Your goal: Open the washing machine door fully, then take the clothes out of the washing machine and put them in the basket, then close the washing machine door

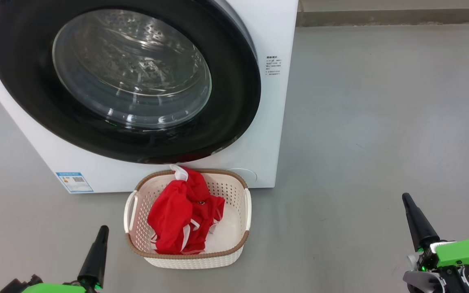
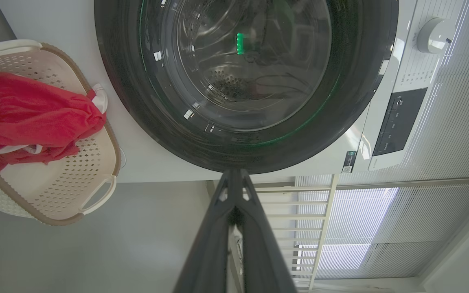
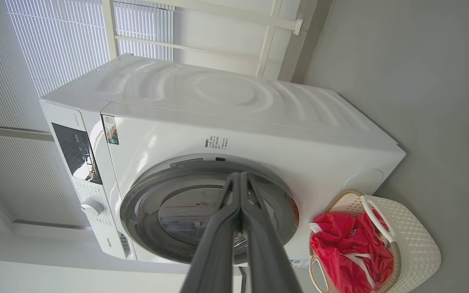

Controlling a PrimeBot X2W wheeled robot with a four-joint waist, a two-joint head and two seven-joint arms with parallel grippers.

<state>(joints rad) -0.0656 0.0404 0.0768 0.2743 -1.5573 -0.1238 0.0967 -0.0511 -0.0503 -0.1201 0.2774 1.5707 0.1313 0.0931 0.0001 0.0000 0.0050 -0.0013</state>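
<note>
Verifying the latch is, in my judgement, the step in hand: the washing machine door (image 1: 238,101) sits flush against the front of the washing machine (image 1: 265,158), no gap shows along its black rim, and through the glass I see the drum (image 1: 136,61) with no fabric in it. The clothes (image 1: 181,215) — a red garment with white trim — lie bundled in the basket (image 1: 189,256), which stands on the floor (image 1: 381,122) just in front of the machine, below the door. A white edge of fabric lies over the basket's far rim, close against the machine's front. My left gripper (image 1: 98,252) and right gripper (image 1: 415,219) each have their fingers pressed together on nothing, and both sit low to either side, well apart from door and basket. To finish well, inspect the seam around the rim from both wrist views. If doubt exists, set closed fingertips squarely on the black rim — never on the glass bulge — and push straight in until the door seats. Route the arm clear of the basket handles. I cannot tell from these views whether the latch has caught.
</note>
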